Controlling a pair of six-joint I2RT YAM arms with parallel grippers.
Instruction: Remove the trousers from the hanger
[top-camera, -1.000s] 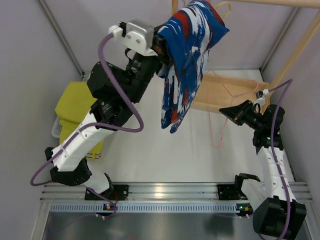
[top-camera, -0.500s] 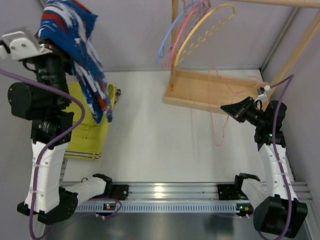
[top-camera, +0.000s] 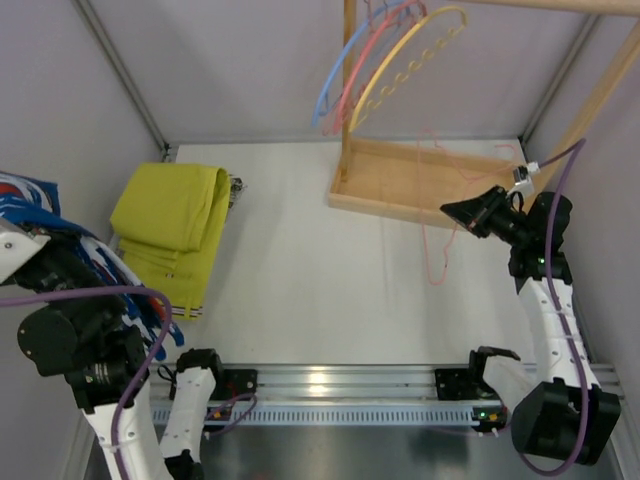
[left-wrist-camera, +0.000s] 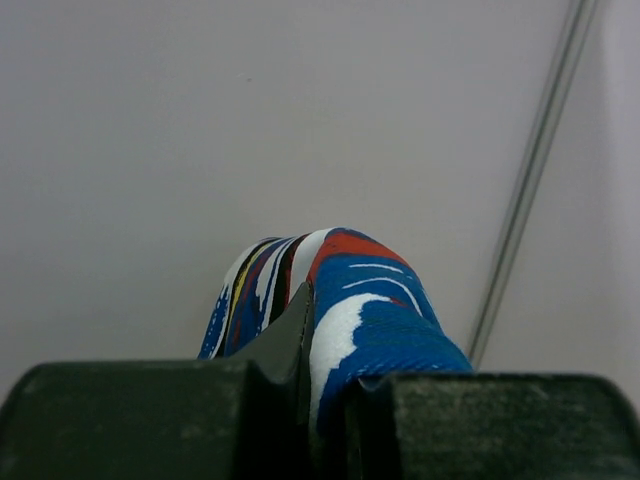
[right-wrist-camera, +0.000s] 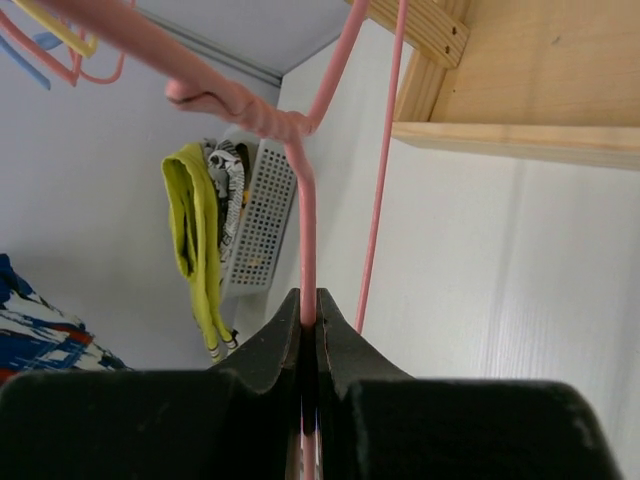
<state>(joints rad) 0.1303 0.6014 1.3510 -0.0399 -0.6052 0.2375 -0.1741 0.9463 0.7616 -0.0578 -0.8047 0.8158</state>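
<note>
- Top external view: trousers (top-camera: 35, 195) sit bunched over the left arm's wrist at the far left edge of the view, blue cloth with white and red patches.
- Same view: the cloth overlaps the near corner of the yellow garment (top-camera: 170, 215), which lies folded on the left side of the table (top-camera: 320, 280). Whether the two touch cannot be told.
- Same view: rack (top-camera: 400, 180), a wooden frame, stands at the far right of the table. Trousers and rack are well apart, on opposite sides of the scene.
- Left wrist view: left gripper (left-wrist-camera: 310, 330) is clenched, its two dark fingers pressed onto a fold of the trousers that bulges up beyond them. A plain pale wall (left-wrist-camera: 300, 120) fills the background.
- Right wrist view: right gripper (right-wrist-camera: 308, 310) is clamped tight on the hanger (right-wrist-camera: 304, 220), pinching one straight pink wire just below its twisted neck. A second wire runs down beside the fingers, not between them.
- Same view: the trousers appear only as a blue patch at the lower left corner, far from the hanger.
- Same view: basket (right-wrist-camera: 262, 215), white and perforated, stands by the far wall with the yellow garment beside it.
- Top external view: the right gripper hovers just in front of the rack's base, pointing left, with faint pink wire near it.
</note>
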